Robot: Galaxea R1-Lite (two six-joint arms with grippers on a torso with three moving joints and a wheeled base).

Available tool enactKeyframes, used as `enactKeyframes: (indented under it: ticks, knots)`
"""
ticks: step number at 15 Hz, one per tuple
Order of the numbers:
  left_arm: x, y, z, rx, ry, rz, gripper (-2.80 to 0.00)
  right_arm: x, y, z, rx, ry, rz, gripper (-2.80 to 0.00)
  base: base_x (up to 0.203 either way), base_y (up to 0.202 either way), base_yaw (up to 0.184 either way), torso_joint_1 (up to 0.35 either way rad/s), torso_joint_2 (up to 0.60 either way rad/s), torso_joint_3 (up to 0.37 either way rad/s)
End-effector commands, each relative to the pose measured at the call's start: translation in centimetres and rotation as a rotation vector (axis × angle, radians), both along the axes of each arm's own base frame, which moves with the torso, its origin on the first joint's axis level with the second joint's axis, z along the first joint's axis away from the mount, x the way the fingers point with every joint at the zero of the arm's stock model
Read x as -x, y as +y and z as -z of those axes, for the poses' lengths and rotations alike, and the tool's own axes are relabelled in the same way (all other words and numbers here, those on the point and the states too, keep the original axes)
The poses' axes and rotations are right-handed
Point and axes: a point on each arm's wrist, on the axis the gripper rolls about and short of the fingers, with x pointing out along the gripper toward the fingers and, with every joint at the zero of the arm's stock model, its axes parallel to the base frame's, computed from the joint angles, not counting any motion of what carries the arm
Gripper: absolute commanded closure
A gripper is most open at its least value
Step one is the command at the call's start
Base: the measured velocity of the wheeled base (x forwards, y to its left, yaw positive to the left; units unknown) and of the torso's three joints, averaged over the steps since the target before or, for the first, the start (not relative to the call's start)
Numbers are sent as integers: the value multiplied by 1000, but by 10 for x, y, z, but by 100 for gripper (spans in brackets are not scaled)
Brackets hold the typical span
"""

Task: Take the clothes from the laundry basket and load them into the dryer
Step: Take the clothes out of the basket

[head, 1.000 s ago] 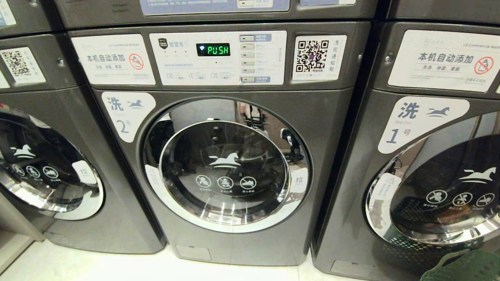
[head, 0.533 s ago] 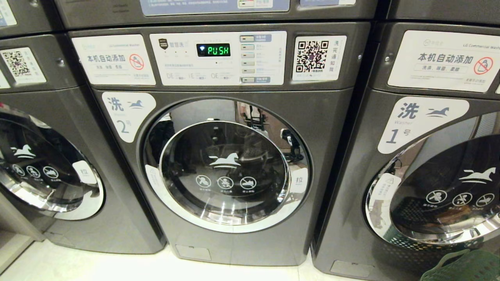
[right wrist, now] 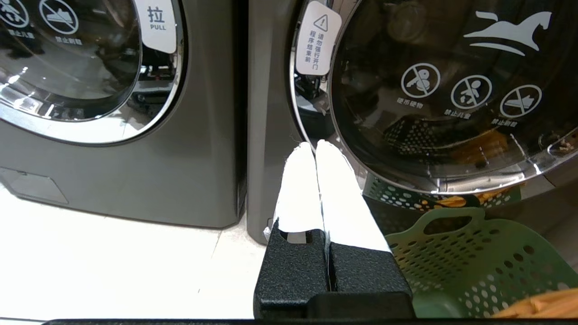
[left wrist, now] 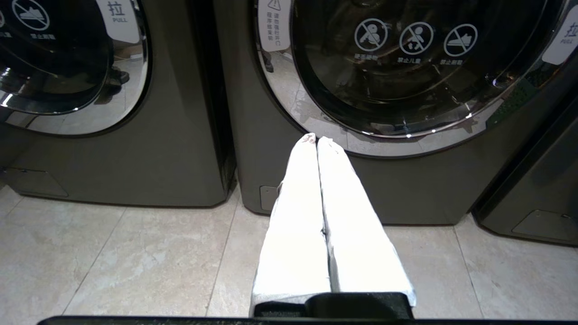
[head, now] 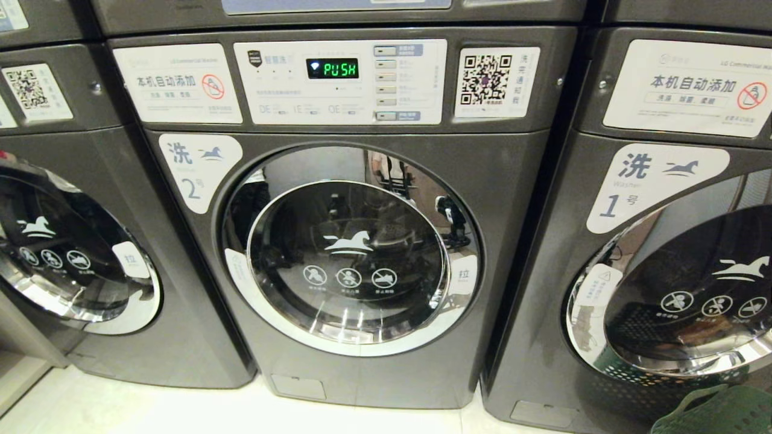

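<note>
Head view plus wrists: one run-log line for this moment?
phase: pre-grasp | machine 2 door: closed | display: PUSH | laundry basket: on floor, right | left gripper: shut, empty | right gripper: shut, empty

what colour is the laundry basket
Green, with a perforated wall; the laundry basket shows best in the right wrist view, on the floor before the right-hand machine.

The head view faces the middle washer [head: 356, 241] squarely from close by. Both wrist views sit low near the floor [left wrist: 135, 262], sharing its door [left wrist: 406, 67].
</note>
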Motion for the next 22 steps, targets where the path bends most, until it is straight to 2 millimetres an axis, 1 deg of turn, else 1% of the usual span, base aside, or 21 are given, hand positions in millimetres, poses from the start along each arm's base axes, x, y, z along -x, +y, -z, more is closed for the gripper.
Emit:
enactKeyframes:
  ticks: [1,7,9,16,18,19,20,21,22]
  knots:
    - [0,0,0,0,-2,-1,0,0,0,0,3,-1,-1,0,2,-158,0,1,6,2]
    - [0,0,0,0,-2,-1,0,0,0,0,1,-1,0,0,0,-194,2,2,1,4]
    - [0,0,0,0,0,-1,0,0,0,0,3,-1,-1,0,0,-123,0,2,5,4]
    - [0,0,1,0,0,-1,0,0,0,0,15,0,-7,0,0,0,0,0,0,0]
    - [0,0,0,1,-4,-1,0,1,0,-1,16,-1,15,0,0,0,0,0,0,0]
    - [0,0,0,0,-6,-1,0,2,-1,-6,22,-18,23,0,0,0,0,0,0,0]
    - [0,0,0,2,-6,-1,0,5,-1,-20,42,-33,39,0,0,0,0,0,0,0]
    - [0,0,0,0,-8,-1,0,6,-1,-39,55,-22,58,0,0,0,0,0,0,0]
    - [0,0,0,0,-8,-1,0,3,-2,-60,52,7,72,0,0,0,0,0,0,0]
